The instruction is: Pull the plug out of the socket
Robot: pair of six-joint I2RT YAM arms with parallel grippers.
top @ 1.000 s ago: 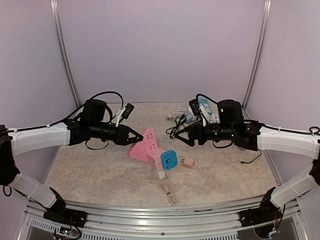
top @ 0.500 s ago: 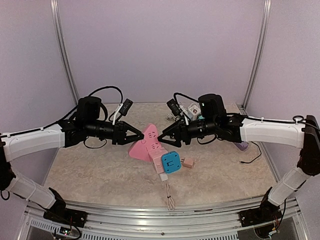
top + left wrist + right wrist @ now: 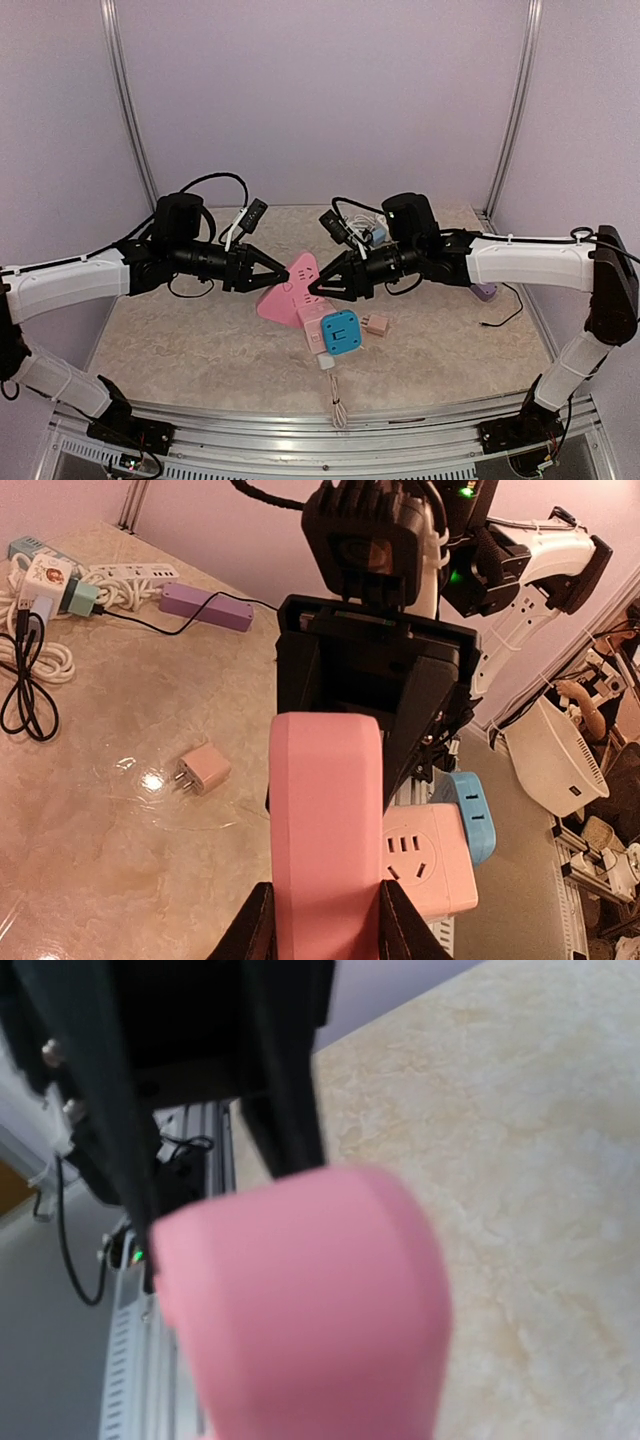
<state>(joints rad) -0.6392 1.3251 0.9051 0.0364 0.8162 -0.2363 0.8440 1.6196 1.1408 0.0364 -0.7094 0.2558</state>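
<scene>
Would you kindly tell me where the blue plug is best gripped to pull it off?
Probably take the blue plug across its flat side faces, from the right arm's side: it juts out free there from the pale pink block, while the left gripper clamps the pink socket strip.

One pink socket (image 3: 280,300), one blue plug (image 3: 340,332) and one pink cube adapter (image 3: 425,865) are counted. One small pink charger (image 3: 376,325) and one purple block (image 3: 208,607) are noted.
</scene>
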